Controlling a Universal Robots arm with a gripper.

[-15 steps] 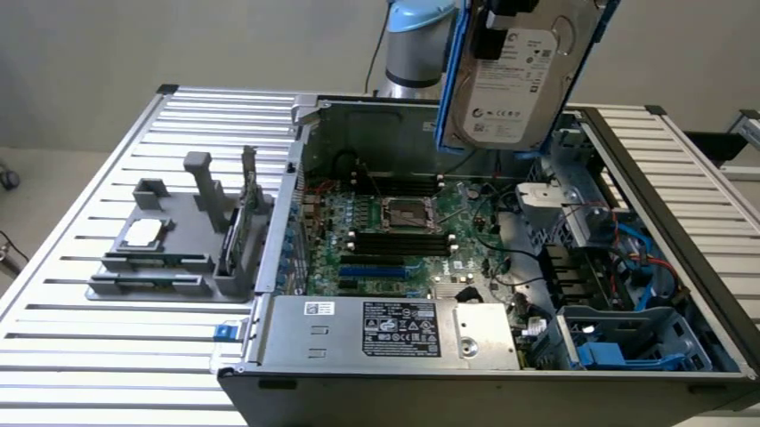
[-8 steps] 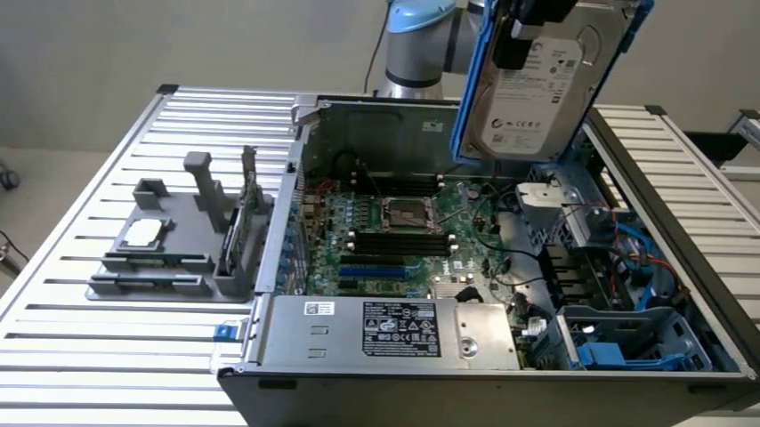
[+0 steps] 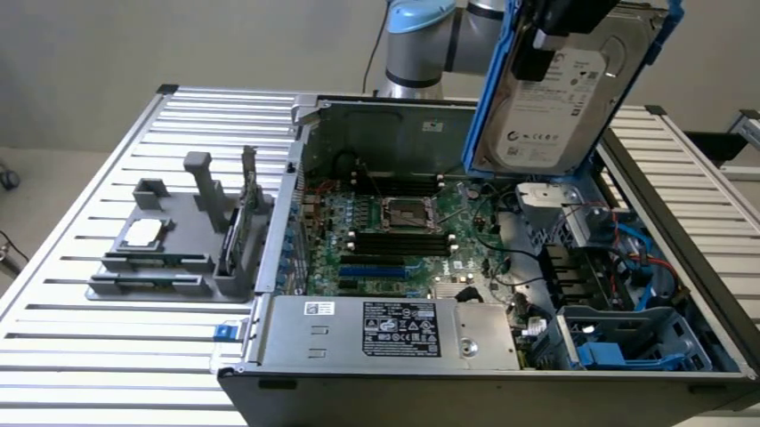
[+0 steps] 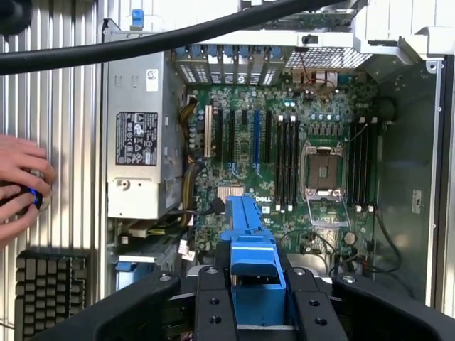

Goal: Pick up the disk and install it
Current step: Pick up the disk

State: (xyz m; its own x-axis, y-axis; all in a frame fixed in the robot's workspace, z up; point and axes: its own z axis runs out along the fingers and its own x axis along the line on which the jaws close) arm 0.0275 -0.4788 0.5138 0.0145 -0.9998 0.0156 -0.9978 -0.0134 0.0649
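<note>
The disk (image 3: 546,116) hangs upright above the back right of the open computer case (image 3: 276,222), its white label facing the camera and its blue carrier framing it. My gripper (image 3: 549,49) comes down from above and is shut on the disk's upper part. In the wrist view the blue carrier of the disk (image 4: 249,249) sits between my two black fingers (image 4: 213,302), with the gripper (image 4: 259,291) high over the motherboard (image 4: 284,163).
A drive bay with blue parts (image 3: 618,342) lies at the case's front right, and the power supply (image 3: 392,331) at its front. A grey fixture (image 3: 166,245) holding a small chip and an upright card stands on the slatted table at the exterior view's left. A person's hand (image 4: 18,185) and a keyboard (image 4: 43,291) lie beside the case.
</note>
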